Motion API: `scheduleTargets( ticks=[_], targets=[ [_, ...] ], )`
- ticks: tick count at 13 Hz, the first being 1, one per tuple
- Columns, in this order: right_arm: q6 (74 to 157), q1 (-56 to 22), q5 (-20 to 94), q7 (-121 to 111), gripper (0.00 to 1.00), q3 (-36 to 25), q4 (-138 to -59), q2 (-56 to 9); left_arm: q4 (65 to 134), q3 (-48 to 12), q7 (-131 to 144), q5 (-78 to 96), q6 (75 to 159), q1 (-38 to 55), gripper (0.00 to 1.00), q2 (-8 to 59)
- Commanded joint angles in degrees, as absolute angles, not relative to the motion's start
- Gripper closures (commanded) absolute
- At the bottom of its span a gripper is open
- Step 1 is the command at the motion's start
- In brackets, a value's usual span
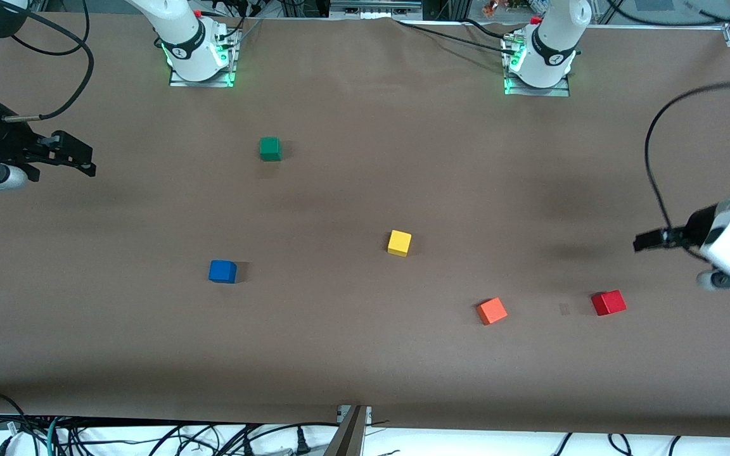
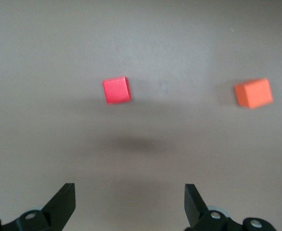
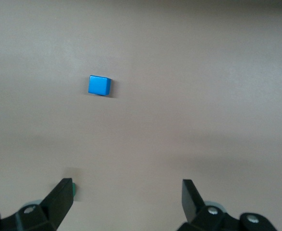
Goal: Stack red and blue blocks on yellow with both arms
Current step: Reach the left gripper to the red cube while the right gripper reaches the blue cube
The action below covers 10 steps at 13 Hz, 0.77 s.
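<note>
Left gripper (image 2: 129,204) spread wide, empty, above table (image 1: 365,354) near red cube (image 1: 609,303), right gripper (image 3: 127,202) likewise open, empty, blue cube (image 1: 222,271) and yellow cube (image 1: 399,243) apart.

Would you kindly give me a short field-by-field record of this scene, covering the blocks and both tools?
stack: not started; every block sits apart on the table
yellow block: mid-table, nothing on it
blue block: toward the right arm's end
red block: toward the left arm's end
orange block: between yellow and red, nearer the front camera than yellow
green block: farthest from the front camera
left tool: open, empty, raised near red
right tool: open, empty, raised at its end of the table
</note>
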<state>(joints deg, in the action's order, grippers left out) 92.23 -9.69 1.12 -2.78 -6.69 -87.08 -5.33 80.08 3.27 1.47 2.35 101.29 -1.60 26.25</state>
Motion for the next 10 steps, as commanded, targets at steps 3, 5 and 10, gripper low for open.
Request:
scheduleTargets(
  ticks=[3, 5, 10],
  targets=[
    [92.7, -9.3, 0.8, -2.6, 0.0, -6.2, -86.0, -6.9, 78.9, 3.1, 1.2, 2.1, 114.9, -4.1, 0.0, 38.1],
    [93.2, -9.2, 1.1, -2.6, 0.0, -6.2, -86.0, -7.1, 82.7, 3.1, 2.4, 2.1, 121.3, -4.4, 0.0, 39.5],
    [93.5, -9.7, 1.3, -3.2, 0.0, -6.1, -86.1, -8.2, 86.0, 2.8, 8.3, 3.8, 129.8, -4.5, 0.0, 42.4]
  ],
)
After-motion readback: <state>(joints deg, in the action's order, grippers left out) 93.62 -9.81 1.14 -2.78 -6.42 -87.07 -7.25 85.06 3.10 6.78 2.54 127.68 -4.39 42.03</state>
